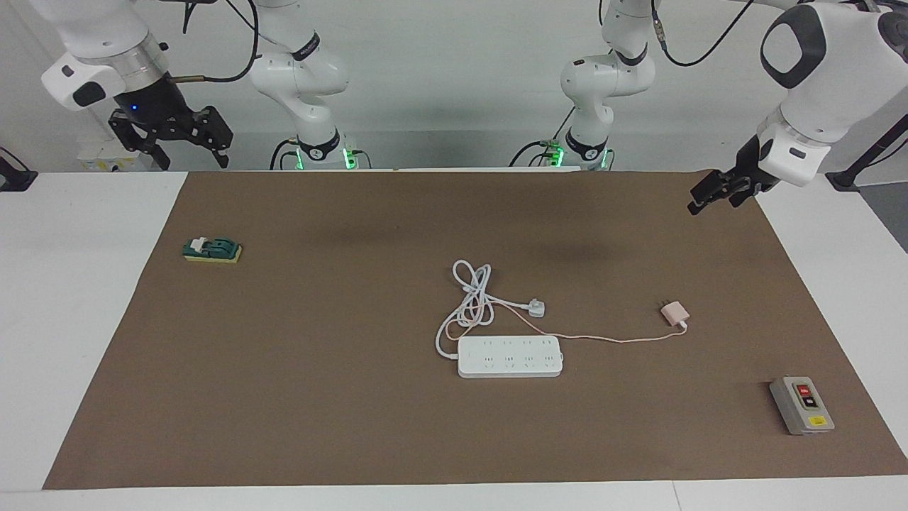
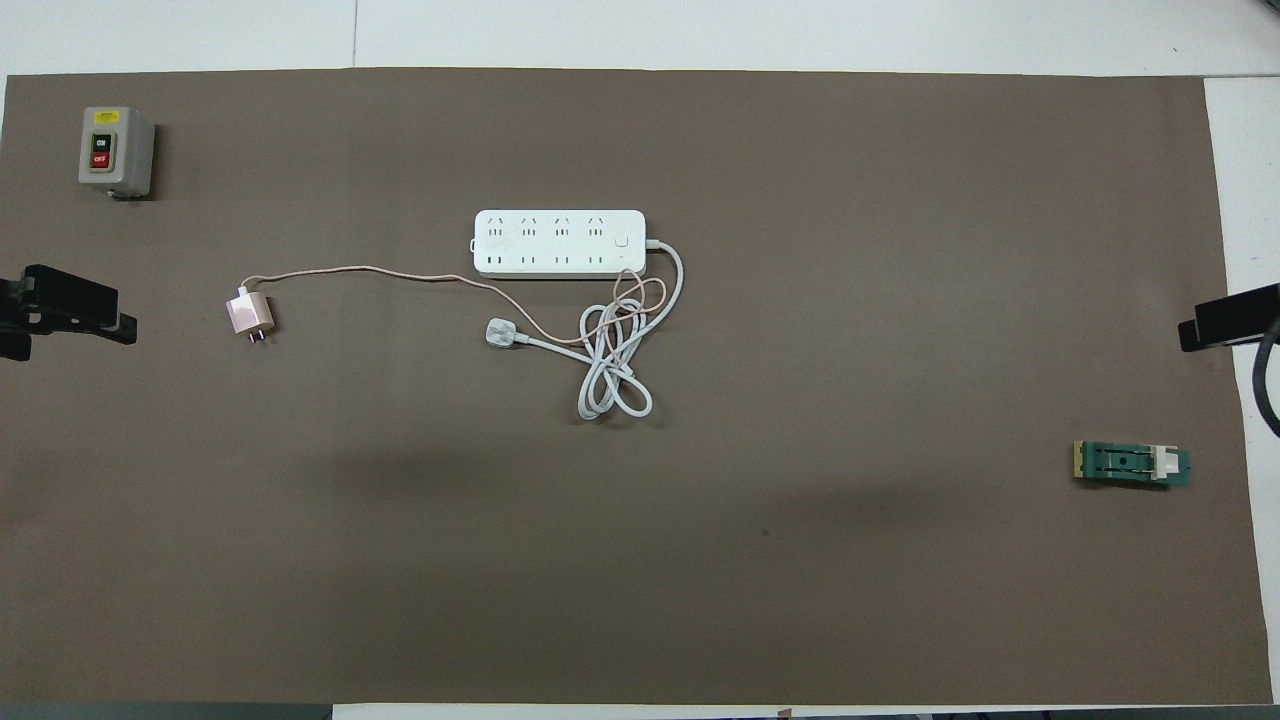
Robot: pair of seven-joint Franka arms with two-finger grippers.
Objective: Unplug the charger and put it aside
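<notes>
The small pale-pink cube-shaped charger [image 1: 674, 312] lies unplugged on the brown mat [image 1: 355, 397] covering the white counter [image 1: 78, 284], well apart from the long white power strip [image 1: 510, 356] toward the left arm's end, its thin pink cable [image 1: 610, 338] trailing to the coiled white cord [image 1: 472, 294] and three-pin plug [image 1: 538, 308]. Up high, the left gripper [image 1: 713, 193] hangs over the mat's corner near its base, and its fingers are set wide open; the right gripper [image 1: 190, 147] hovers over its own corner, fingers [image 1: 221, 145] spread apart and holding nothing. A green block [image 1: 212, 250] and a grey switch box [image 1: 801, 405] sit at either end.
</notes>
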